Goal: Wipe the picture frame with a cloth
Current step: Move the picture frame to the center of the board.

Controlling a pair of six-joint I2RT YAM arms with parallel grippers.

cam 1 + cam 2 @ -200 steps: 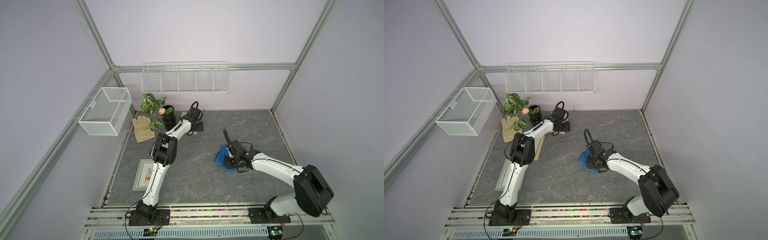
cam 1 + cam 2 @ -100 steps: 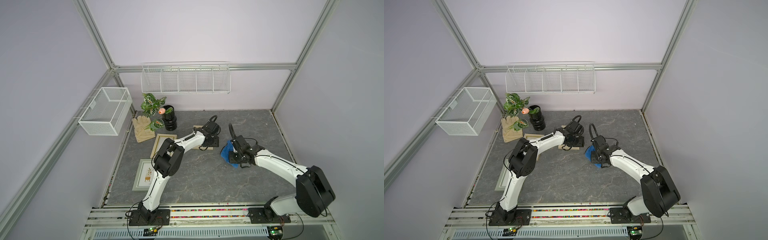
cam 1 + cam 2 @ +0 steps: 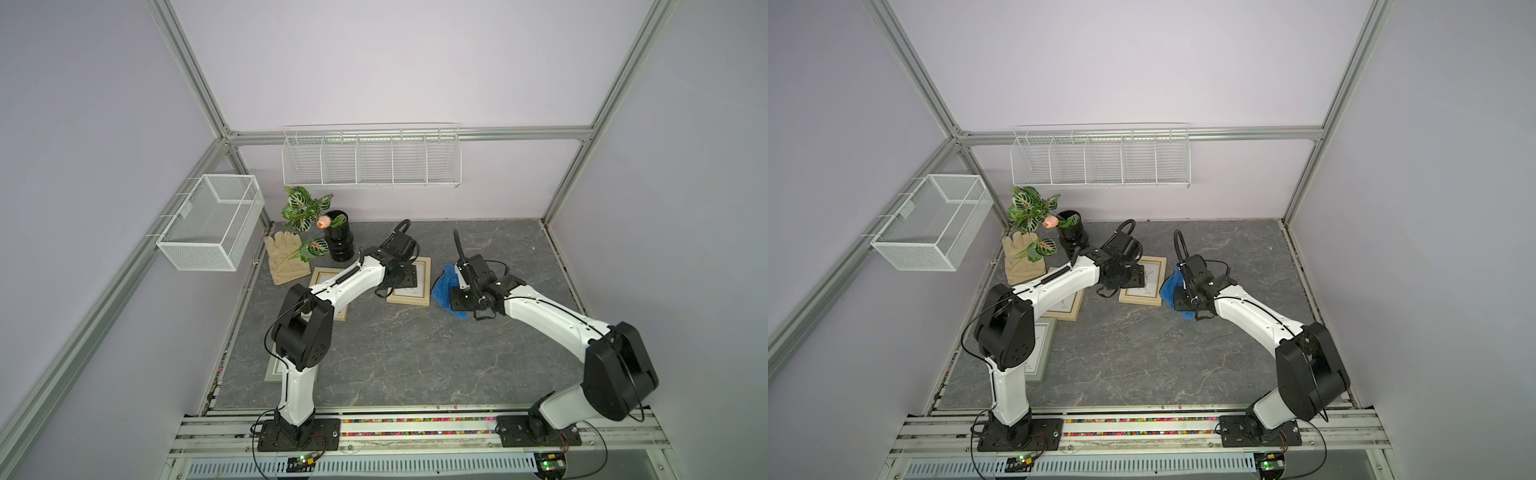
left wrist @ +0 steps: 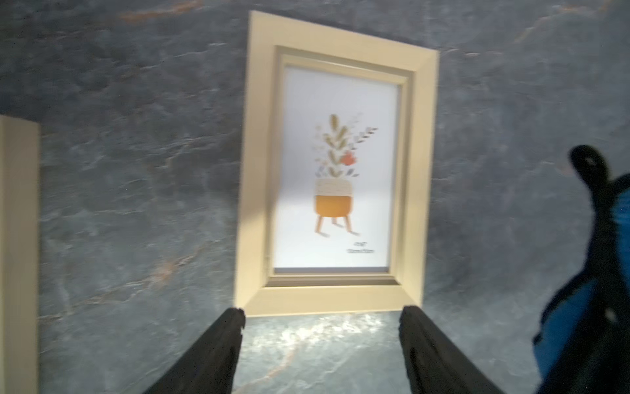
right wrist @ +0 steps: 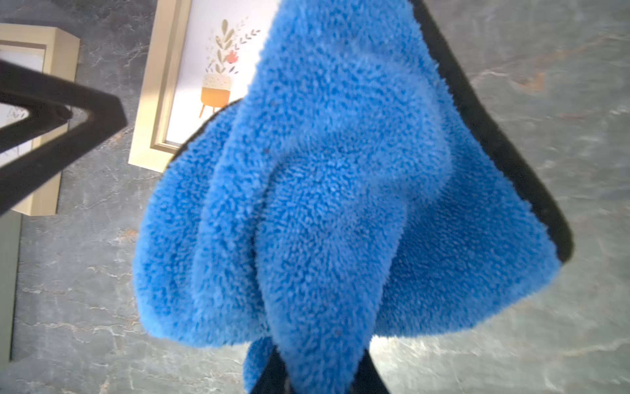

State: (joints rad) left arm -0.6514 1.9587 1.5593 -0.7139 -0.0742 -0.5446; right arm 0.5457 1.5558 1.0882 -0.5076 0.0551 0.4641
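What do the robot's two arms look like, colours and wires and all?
The left arm and right arm have white shells, chunky black joints and black base plates. A black cable loops at each wrist. The left gripper has two black tapered fingers.

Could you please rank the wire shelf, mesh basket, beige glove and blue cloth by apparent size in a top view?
1. wire shelf
2. mesh basket
3. beige glove and blue cloth look about alike; the cloth is partly hidden, so I will not rank them.
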